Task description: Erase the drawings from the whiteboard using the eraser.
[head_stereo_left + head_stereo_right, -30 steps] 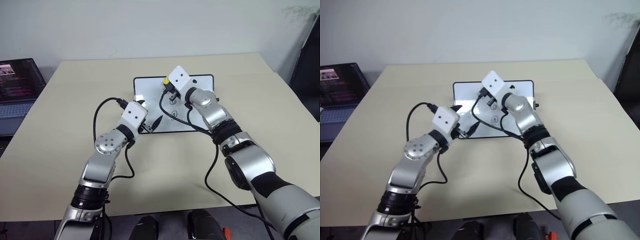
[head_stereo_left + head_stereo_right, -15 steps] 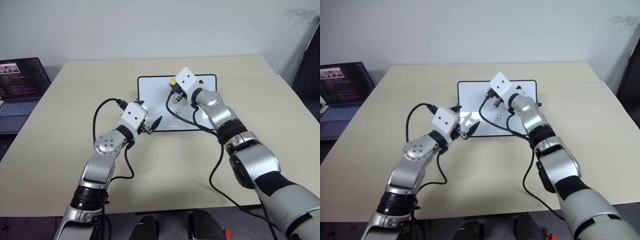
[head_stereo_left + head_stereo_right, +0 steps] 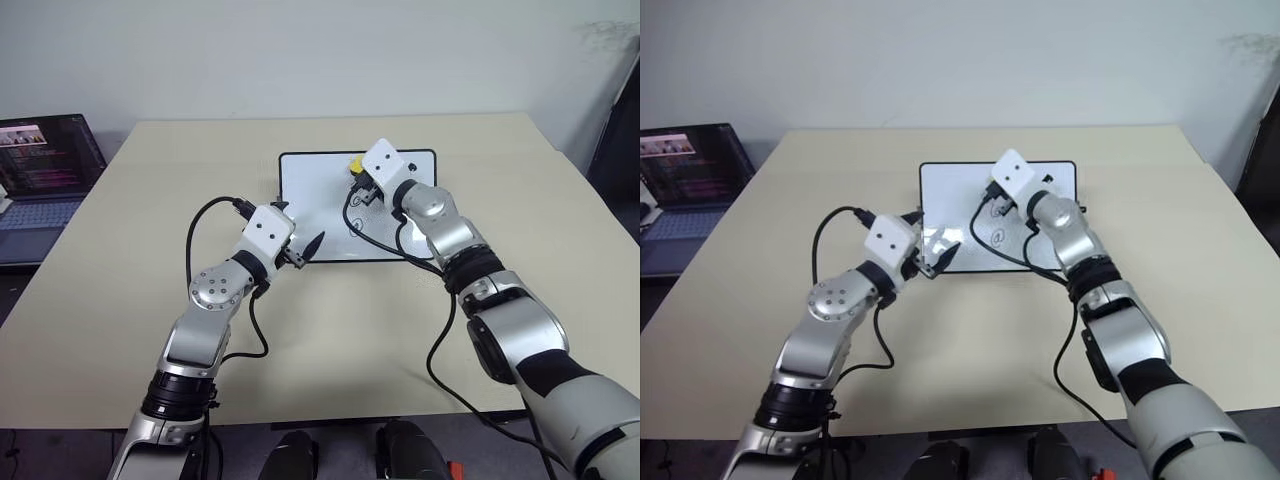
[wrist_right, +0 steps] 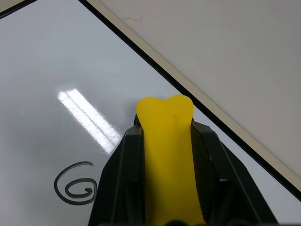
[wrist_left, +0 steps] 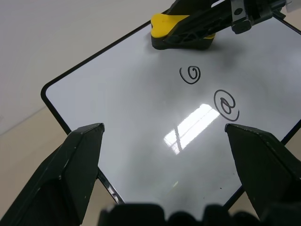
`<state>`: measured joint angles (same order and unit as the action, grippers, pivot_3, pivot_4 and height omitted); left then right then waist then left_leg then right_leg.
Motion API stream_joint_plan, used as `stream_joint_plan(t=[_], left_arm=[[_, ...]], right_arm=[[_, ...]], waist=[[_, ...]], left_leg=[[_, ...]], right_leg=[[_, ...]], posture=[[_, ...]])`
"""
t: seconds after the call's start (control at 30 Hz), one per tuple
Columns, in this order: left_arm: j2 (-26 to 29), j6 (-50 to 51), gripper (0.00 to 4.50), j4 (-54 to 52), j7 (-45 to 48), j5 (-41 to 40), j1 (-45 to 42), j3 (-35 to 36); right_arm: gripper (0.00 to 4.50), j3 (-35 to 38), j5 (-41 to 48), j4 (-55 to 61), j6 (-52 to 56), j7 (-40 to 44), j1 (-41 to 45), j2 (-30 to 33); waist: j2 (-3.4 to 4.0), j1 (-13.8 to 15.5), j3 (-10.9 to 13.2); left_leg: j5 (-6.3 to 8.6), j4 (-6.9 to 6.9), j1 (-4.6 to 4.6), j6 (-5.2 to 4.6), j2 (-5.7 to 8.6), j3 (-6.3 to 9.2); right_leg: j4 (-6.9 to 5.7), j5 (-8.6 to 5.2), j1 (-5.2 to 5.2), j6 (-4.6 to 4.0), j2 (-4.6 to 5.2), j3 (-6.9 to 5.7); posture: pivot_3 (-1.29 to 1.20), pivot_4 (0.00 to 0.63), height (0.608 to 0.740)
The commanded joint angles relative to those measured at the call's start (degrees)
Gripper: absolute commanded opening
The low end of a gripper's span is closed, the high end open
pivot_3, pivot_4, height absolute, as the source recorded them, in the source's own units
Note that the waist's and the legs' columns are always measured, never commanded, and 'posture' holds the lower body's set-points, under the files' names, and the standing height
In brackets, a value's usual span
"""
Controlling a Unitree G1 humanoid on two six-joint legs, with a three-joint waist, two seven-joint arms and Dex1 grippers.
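The whiteboard (image 3: 310,195) lies flat on the table ahead of me. My right gripper (image 3: 360,178) is shut on the yellow eraser (image 3: 354,163), which rests on the board's far half. In the right wrist view the eraser (image 4: 169,150) sits between the two black fingers, just beyond the spiral (image 4: 75,187). The left wrist view shows two drawings on the glossy surface: the spiral (image 5: 190,74) and the @-like swirl (image 5: 226,104) nearer me. My left gripper (image 3: 300,235) stands open at the board's near left corner, its fingers (image 5: 70,179) wide apart with nothing held.
An open laptop (image 3: 45,165) stands off the table's left side. The beige table (image 3: 150,180) extends around the board. Black cables (image 3: 375,240) from my right wrist trail over the board's near edge.
My right gripper has slid the eraser a little to the right across the board's far half. The left gripper has stayed put. The camera has shifted slightly.
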<state>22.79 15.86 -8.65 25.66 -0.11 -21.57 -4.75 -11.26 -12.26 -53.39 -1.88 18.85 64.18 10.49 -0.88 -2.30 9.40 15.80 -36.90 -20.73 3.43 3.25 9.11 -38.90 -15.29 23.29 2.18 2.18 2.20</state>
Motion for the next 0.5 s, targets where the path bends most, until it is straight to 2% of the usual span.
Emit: stream_joint_plan(t=[0.03,0.5], left_arm=[[0.3,-0.9,4.50,-1.1,0.0,0.1,-1.0,0.6],[0.2,-1.5,4.50,-0.5,0.7,0.3,-1.6,-0.1]], right_arm=[[1.00,0.3,-0.7,-0.9,3.7,0.2,-2.5,2.2],[1.00,0.4,-0.7,7.3,7.6,1.2,-8.4,5.1]], waist=[[0.00,0.1,0.0],[-0.08,0.6,-0.1]], left_leg=[[0.00,0.00,0.00,0.00,0.00,0.00],[-0.01,-0.04,0.07,0.00,0.02,-0.01]], right_leg=[[0.00,0.00,-0.01,0.00,0.00,0.00],[0.02,0.00,-0.12,0.02,0.00,-0.03]], posture=[[0.00,0.150,0.740],[0.00,0.150,0.740]])
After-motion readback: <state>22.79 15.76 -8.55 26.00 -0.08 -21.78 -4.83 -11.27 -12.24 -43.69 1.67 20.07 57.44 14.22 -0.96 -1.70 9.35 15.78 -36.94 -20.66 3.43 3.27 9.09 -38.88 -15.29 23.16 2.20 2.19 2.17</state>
